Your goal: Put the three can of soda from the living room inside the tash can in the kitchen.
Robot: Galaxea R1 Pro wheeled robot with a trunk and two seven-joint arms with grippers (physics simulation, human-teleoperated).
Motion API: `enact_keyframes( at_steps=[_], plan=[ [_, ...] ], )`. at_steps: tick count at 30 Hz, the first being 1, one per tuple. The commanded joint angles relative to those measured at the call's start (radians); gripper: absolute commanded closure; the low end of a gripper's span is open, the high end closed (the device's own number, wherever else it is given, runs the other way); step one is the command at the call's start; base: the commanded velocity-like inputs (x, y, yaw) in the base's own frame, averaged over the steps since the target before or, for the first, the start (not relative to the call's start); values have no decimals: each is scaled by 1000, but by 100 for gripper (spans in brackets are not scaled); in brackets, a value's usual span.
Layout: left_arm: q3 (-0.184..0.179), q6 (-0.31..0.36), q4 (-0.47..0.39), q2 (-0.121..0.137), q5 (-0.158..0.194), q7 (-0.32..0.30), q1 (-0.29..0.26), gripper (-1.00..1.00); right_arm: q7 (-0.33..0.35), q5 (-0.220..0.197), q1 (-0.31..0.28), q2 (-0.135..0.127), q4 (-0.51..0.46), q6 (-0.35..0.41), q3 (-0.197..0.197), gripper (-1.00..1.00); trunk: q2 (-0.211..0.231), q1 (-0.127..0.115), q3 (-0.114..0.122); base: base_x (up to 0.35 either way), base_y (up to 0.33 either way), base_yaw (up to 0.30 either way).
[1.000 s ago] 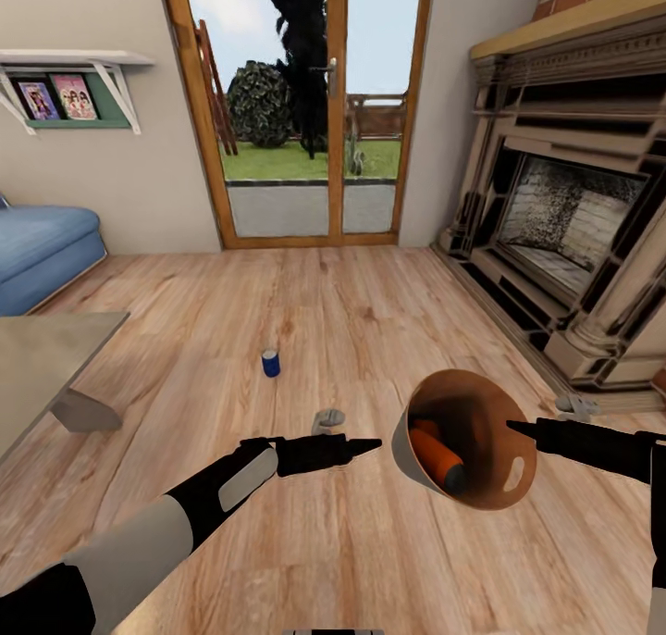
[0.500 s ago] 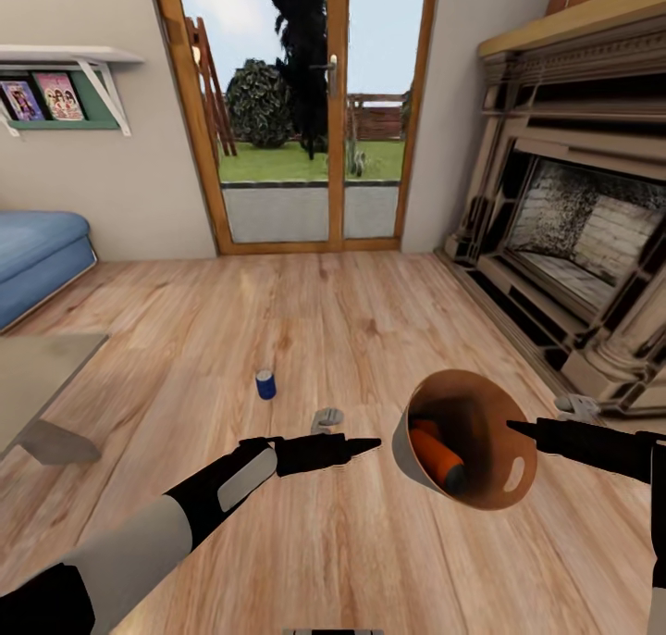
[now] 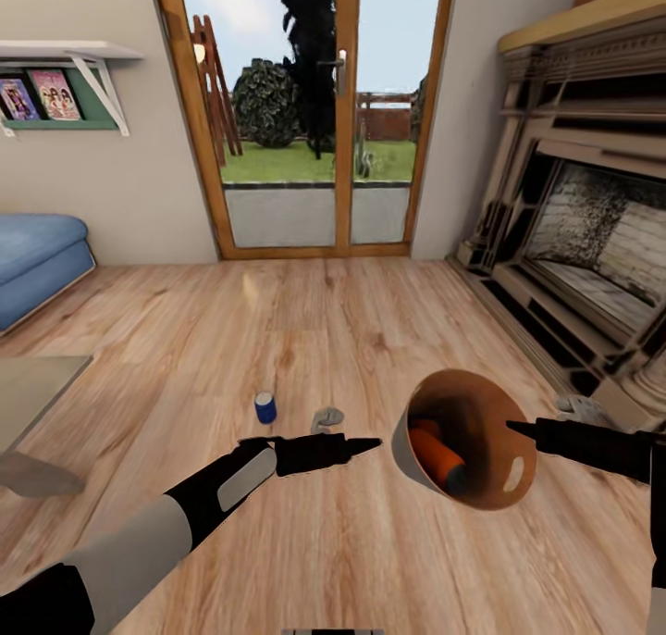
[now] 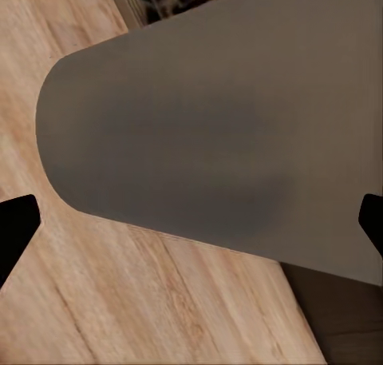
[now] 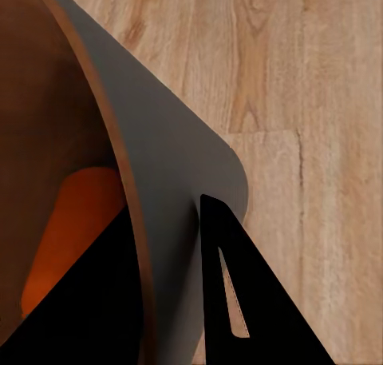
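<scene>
My right gripper [image 3: 520, 428] is shut on the rim of the tash can [image 3: 460, 373], a coppery bin held off the floor and tipped with its mouth toward me. One finger [image 5: 231, 293] lies on its grey outer wall [image 5: 171, 189] and the other is inside. Two orange cans of soda [image 3: 433, 455] lie in the bin, and one [image 5: 72, 221] shows in the right wrist view. The blue can of soda [image 3: 265, 407] stands upright on the wood floor, ahead of my left gripper [image 3: 368, 445]. That gripper is open, its fingertips [image 4: 16, 229] spread wide before the bin's wall [image 4: 207, 141].
A low grey coffee table [image 3: 28, 385] juts in at the left, with the blue sofa [image 3: 32, 255] behind it. Wood-framed glass doors [image 3: 314, 126] stand ahead and a fireplace [image 3: 592, 228] fills the right. Small grey parts of my arms show by the grippers.
The whole picture has shifted, so the camera has moved: the blue can, floor and doors show nearer and the table further left. Both arms and the bin keep their pose.
</scene>
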Motion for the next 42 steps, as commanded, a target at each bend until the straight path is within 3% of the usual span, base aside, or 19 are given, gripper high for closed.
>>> enact_keyframes(
  at_steps=[1,8,42],
  plan=[
    [0,1,0,0,0,0,0,-100,3,-14,0,0,0,12,0,100,0,0,-1,338,0,226],
    [-2,-3,0,-2,0,7,0,-100,3,-14,0,0,0,12,0,100,0,0,-3,338,0,141],
    [-5,-3,9,-6,0,14,0,-100,3,-14,0,-2,0,12,0,100,0,0,-3,338,0,1]
  ],
)
